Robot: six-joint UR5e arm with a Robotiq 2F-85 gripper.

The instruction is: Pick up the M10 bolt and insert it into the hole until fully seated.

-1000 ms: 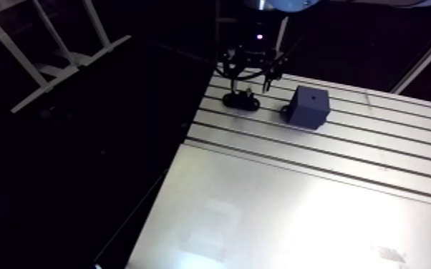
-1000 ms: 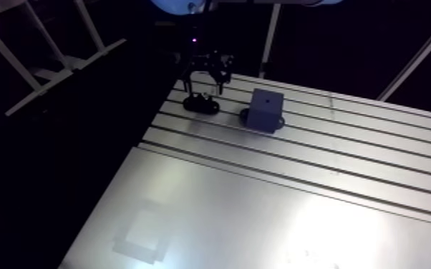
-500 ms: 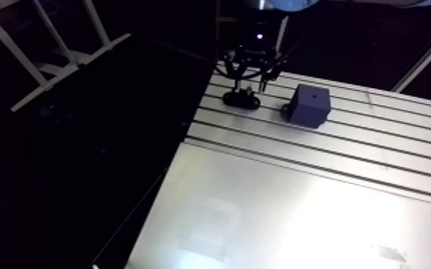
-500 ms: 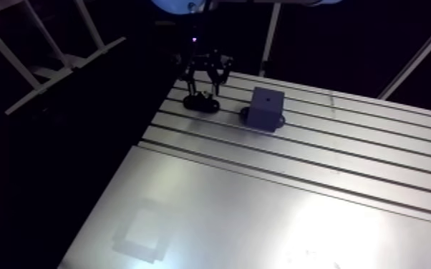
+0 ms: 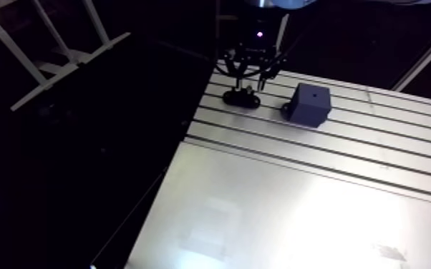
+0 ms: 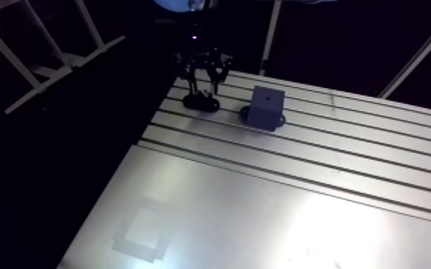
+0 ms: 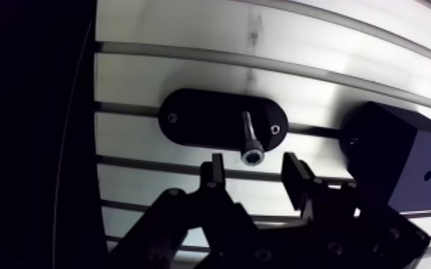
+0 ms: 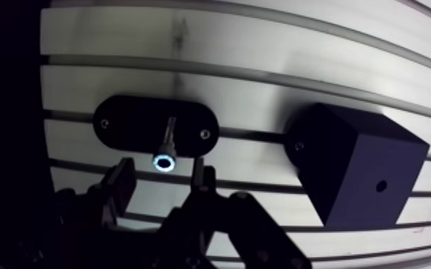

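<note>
The tool [image 7: 254,170], fingers [image 7: 215,172] spread and empty, hovered over the M10 bolt [image 7: 250,139] standing in its oval holder [image 7: 190,121] near the tabletop's [image 7: 190,43] far left corner (the holed block [image 7: 397,161] just beside), where an off-centre closing could tip or jam the bolt.

Silver bolt [image 7: 250,137] upright in black oval holder [image 7: 197,121], dark block [image 8: 354,168] beside, hole [image 8: 381,185] on top

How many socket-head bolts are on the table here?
1. The silver socket-head bolt stands in the black oval holder plate, just ahead of the open gripper. The dark cube block beside it could hide others.
</note>
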